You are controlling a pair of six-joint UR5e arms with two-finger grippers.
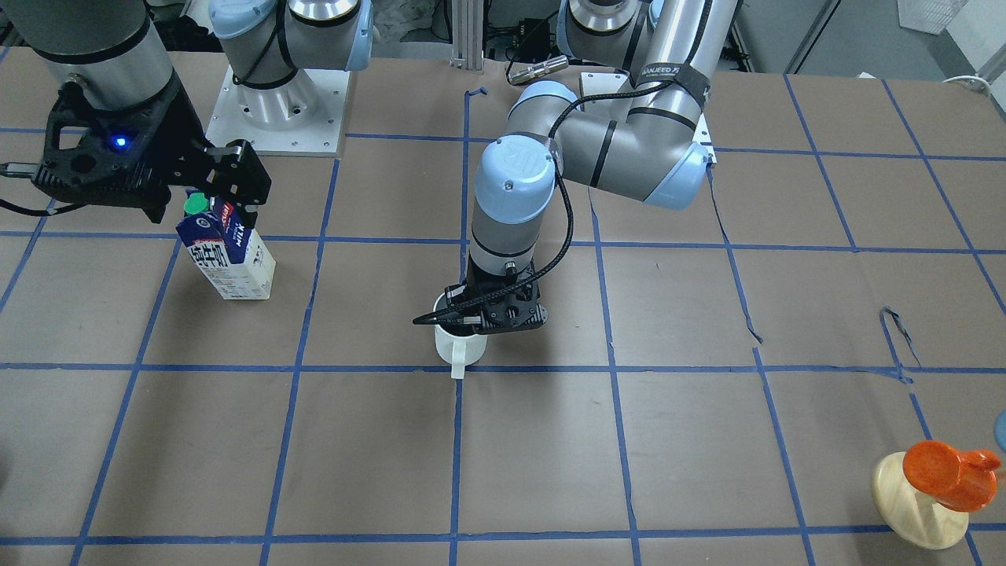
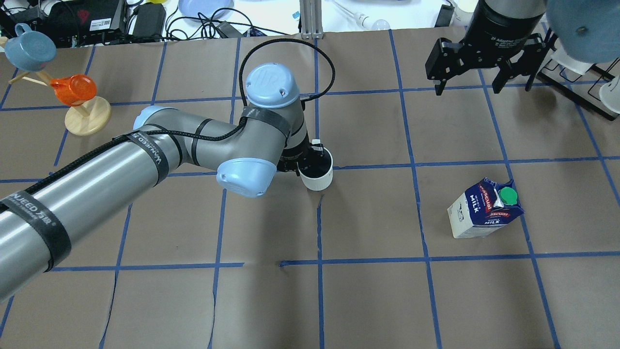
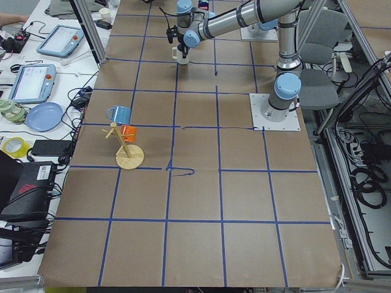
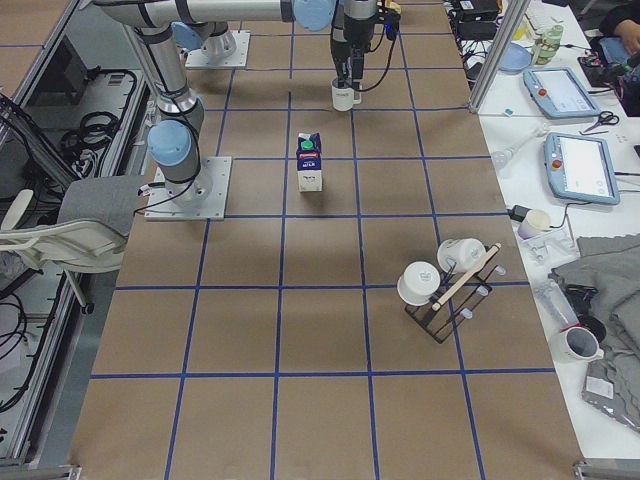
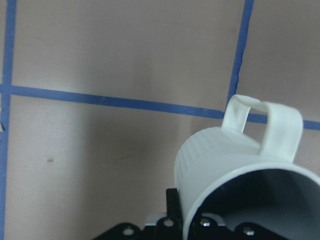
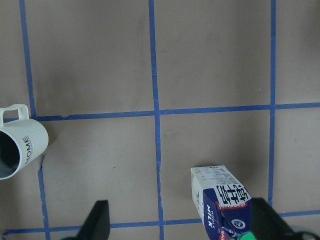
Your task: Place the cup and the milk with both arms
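White cup (image 2: 317, 178) is clamped by my left gripper (image 2: 304, 165); my right gripper (image 2: 468, 88) hangs spread above the milk (image 2: 484, 213), 4 o'clock from cup.

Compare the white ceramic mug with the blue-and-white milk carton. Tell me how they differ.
The white ceramic mug is round and open-topped, with a loop handle; the blue-and-white gable-top milk carton is boxy and closed by a green cap. The mug is shorter than the carton. The left hand grips the mug at its rim; the carton stands free, the open right hand apart from it. Both are upright.
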